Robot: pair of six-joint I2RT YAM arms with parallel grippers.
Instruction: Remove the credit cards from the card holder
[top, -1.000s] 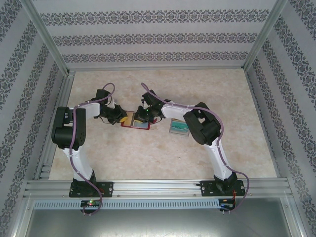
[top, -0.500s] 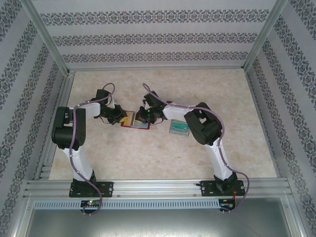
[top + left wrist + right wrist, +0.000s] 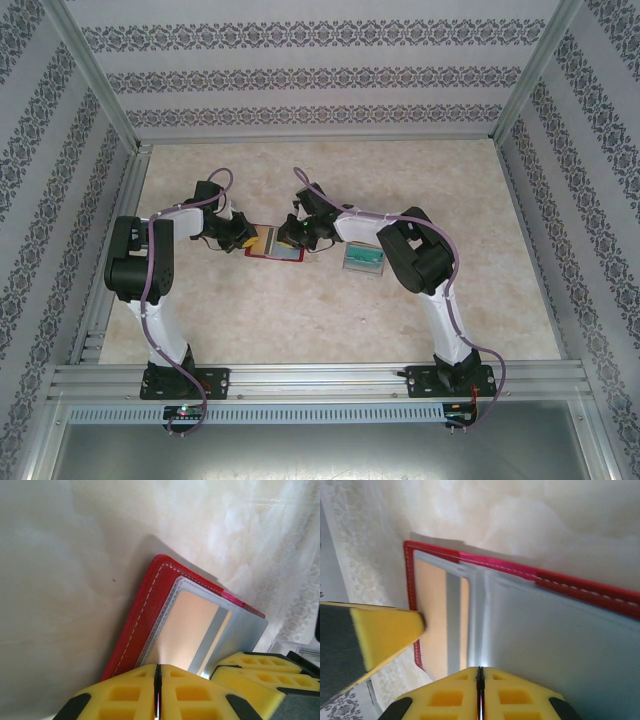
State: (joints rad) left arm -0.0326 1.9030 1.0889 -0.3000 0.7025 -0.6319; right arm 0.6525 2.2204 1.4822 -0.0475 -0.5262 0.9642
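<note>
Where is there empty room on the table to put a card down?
Bare: the wide strip between the card holder and the back wall; the near stretch down to the front rail. Crowded: the middle, around the holder and teal card.

There is one red wallet (image 3: 145,605). Two cards are countable: one beige card (image 3: 187,627) and one teal card (image 3: 363,259). There are two grippers, the left gripper (image 3: 157,672) and the right gripper (image 3: 480,672).
</note>
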